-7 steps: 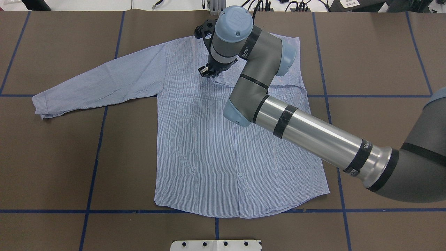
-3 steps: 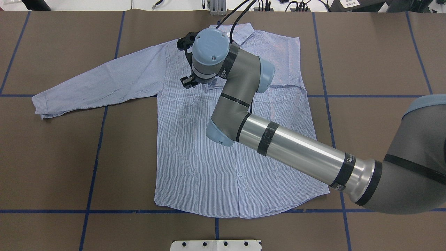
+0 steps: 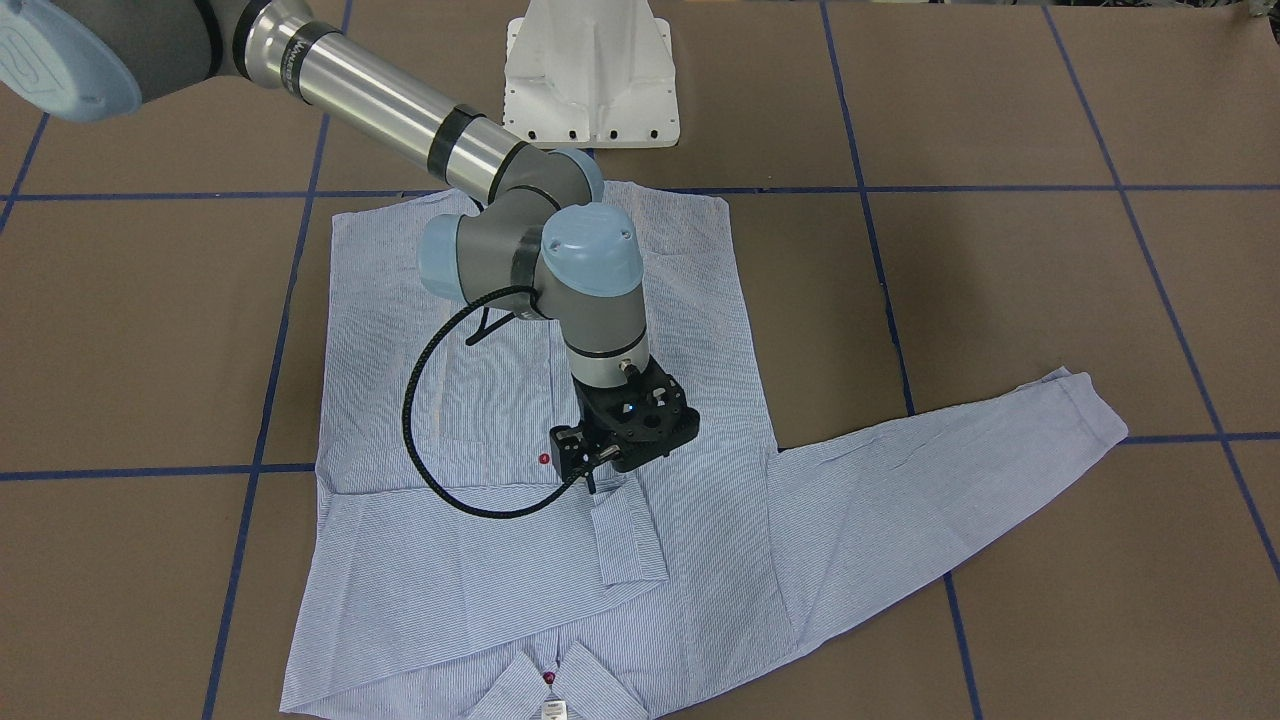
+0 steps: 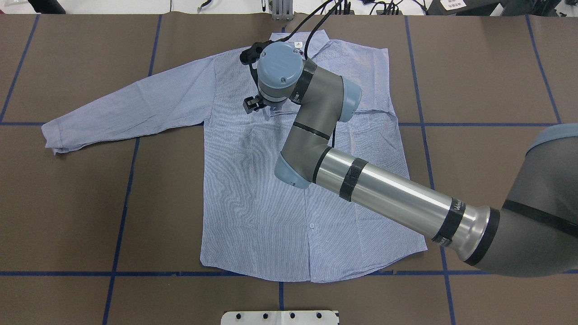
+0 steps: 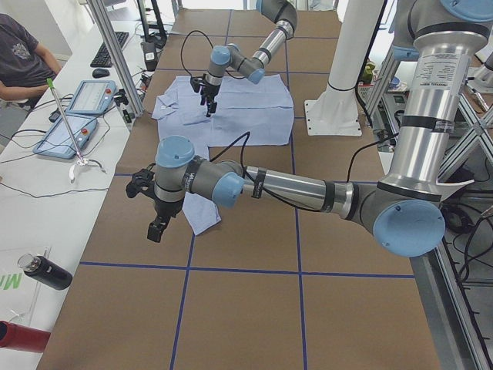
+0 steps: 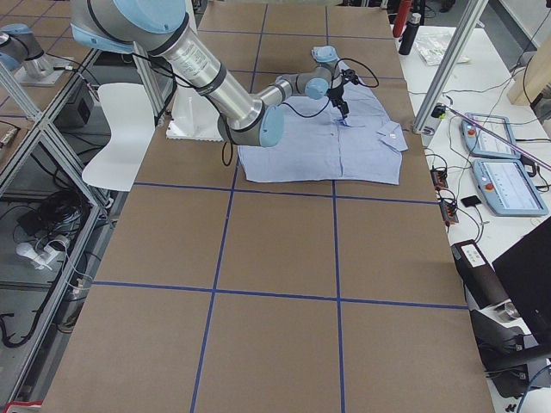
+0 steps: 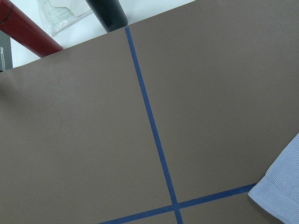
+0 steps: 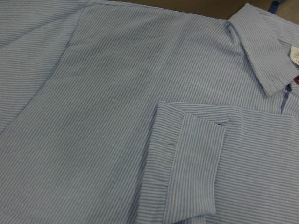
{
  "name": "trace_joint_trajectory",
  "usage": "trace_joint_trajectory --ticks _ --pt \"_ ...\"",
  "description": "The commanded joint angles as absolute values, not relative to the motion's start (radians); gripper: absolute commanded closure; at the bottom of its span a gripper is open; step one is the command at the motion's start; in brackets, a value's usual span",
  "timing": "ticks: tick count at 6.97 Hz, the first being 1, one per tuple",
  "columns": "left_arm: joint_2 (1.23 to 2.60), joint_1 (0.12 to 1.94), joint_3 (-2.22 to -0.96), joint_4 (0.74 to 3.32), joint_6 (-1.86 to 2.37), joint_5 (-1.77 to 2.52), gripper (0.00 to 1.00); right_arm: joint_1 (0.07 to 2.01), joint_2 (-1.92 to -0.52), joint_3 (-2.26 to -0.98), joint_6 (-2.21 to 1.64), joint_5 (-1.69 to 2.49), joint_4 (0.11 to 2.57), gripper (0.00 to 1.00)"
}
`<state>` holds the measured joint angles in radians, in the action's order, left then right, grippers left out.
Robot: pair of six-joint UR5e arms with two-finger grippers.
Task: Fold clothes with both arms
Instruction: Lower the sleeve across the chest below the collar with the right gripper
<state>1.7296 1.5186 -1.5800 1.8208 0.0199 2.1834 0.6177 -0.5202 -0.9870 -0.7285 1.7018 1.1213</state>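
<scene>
Lying front-up on the brown bench (image 4: 67, 203), the light blue striped shirt (image 4: 253, 194) is spread flat, its hem toward the robot and its collar (image 8: 257, 51) at the far side. One sleeve (image 4: 126, 108) stretches straight out to the robot's left. The other is folded across the chest, its cuff (image 8: 191, 168) resting beside the button placket. The right arm (image 4: 393, 194) reaches over the shirt, and the right claw (image 3: 592, 478) points down close over the chest by that folded cuff. Whether its fingers are spread or pressed together cannot be told. The left claw (image 5: 156, 229) hangs above the bench just past the outstretched sleeve's end. It is seen only from the side, so its state cannot be told either.
</scene>
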Motion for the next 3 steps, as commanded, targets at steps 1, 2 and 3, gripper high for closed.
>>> trace_joint_trajectory --ticks 1,2,3 --pt "1.732 1.519 -1.580 1.821 0.020 2.183 0.00 0.634 -0.529 -0.929 -0.753 1.701 1.023 0.02" --pt "1.735 1.519 -1.580 1.821 0.020 2.183 0.00 0.630 -0.529 -0.843 -0.900 1.700 0.855 0.03" --pt "1.735 1.519 -1.580 1.821 0.020 2.183 0.00 0.630 -0.529 -0.825 -1.060 1.694 0.815 0.04"
